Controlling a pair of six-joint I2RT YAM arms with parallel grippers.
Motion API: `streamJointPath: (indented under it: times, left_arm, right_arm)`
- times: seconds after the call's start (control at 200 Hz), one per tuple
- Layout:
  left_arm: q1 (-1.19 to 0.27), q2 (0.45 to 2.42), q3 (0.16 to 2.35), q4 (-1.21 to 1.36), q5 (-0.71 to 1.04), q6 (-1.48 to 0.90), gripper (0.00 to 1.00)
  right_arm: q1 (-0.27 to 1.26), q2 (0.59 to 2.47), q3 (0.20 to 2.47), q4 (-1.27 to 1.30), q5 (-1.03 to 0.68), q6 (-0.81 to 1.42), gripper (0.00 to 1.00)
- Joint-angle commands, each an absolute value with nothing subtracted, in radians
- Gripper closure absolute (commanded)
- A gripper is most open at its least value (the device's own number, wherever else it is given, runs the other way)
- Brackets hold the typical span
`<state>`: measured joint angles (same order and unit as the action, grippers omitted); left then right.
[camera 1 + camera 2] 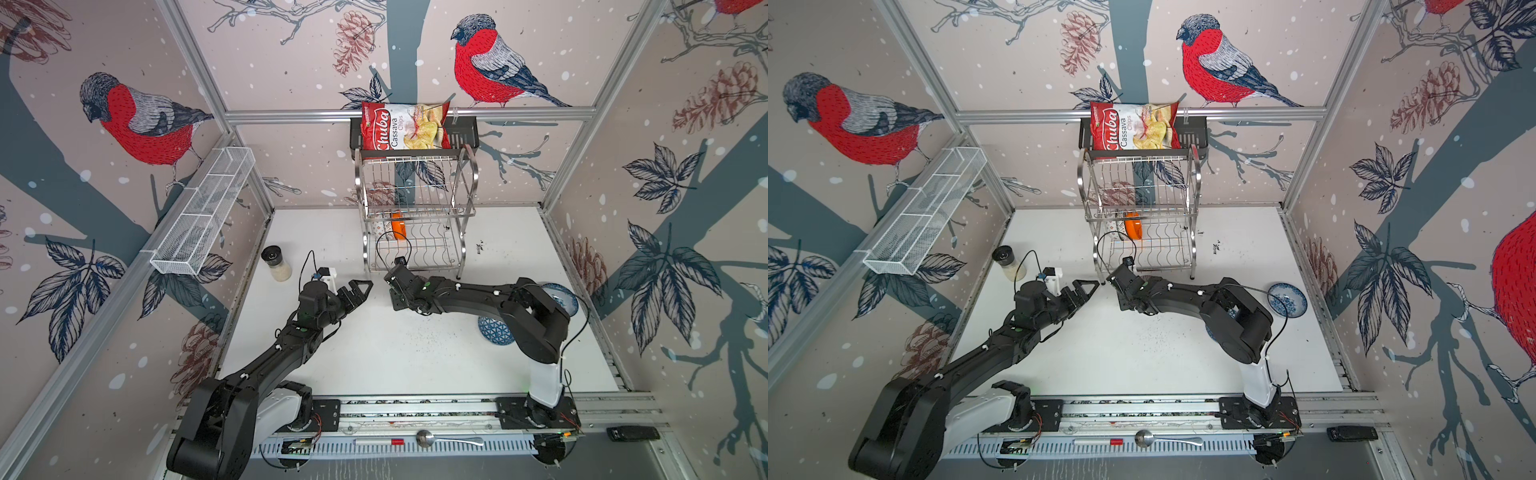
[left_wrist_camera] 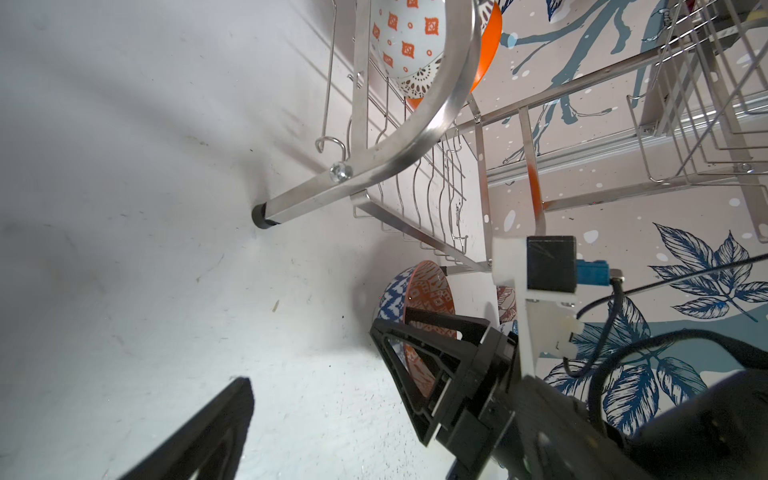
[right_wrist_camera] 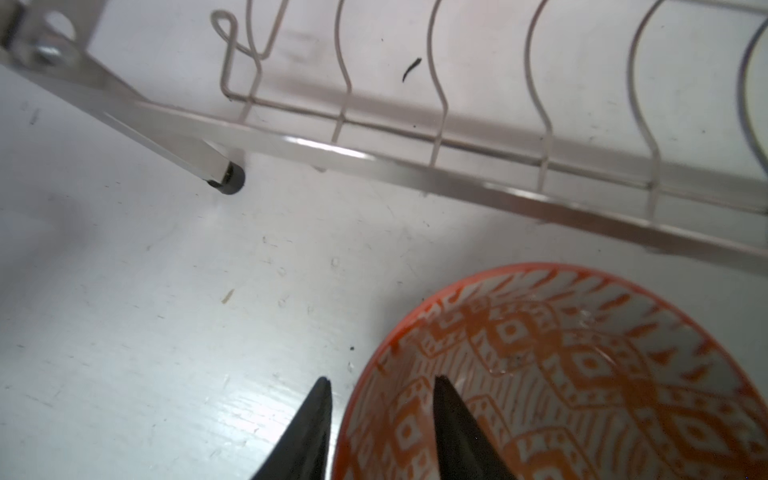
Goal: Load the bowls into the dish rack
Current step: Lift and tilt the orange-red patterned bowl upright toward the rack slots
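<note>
The right gripper (image 3: 382, 382) straddles the red-orange patterned bowl (image 3: 582, 374) at its rim, clamping unclear; the left gripper (image 1: 362, 296) gapes wide, empty.

Both top views are looking down from high at the front, taking in the whole table (image 1: 415, 365) and dish rack (image 1: 419, 187). Both wrist cameras are sitting low and close, sharing the rack's front foot (image 2: 264, 216) and red-orange bowl (image 3: 582, 374).

The patterned bowl (image 3: 582, 374) at the black right tool (image 3: 382, 379) is showing orange-red geometric motifs inside and blue-and-white zigzags outside. In the silver dish rack (image 2: 432, 120), a plain orange bowl (image 2: 492, 41) is gleaming beside a white bowl (image 2: 409, 37) bearing orange diamonds.
</note>
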<state>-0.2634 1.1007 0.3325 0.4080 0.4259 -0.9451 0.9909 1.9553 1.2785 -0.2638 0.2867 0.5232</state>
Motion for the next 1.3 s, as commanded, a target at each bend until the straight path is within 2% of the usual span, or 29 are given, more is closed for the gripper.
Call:
streamJointPath:
  times: [0.0,0.07,0.155,0.625,0.945,1.291]
  left_arm:
    - [-0.258,1.112,0.335,0.459,0.455,-0.951,0.02]
    - [-0.258,1.118,0.340,0.456,0.457,-0.953,0.02]
    - [-0.258,1.123,0.345,0.454,0.458,-0.953,0.02]
    - [-0.256,1.135,0.371,0.435,0.470,-0.944,0.02]
    - [-0.252,1.153,0.434,0.400,0.501,-0.920,0.02]
    - [-0.246,1.179,0.610,0.182,0.530,-0.779,0.02]
  right_arm:
    - [0.993,1.957,1.286,-0.281,0.309,0.517,0.72]
    - [0.992,1.951,1.281,-0.275,0.297,0.514,0.83]
    - [0.987,1.932,1.270,-0.258,0.264,0.509,0.89]
    - [0.940,1.714,1.163,-0.110,0.019,0.502,0.95]
    - [0.855,1.492,0.944,0.227,-0.157,0.563,0.98]
    - [0.767,1.465,0.853,0.524,-0.285,0.637,0.98]
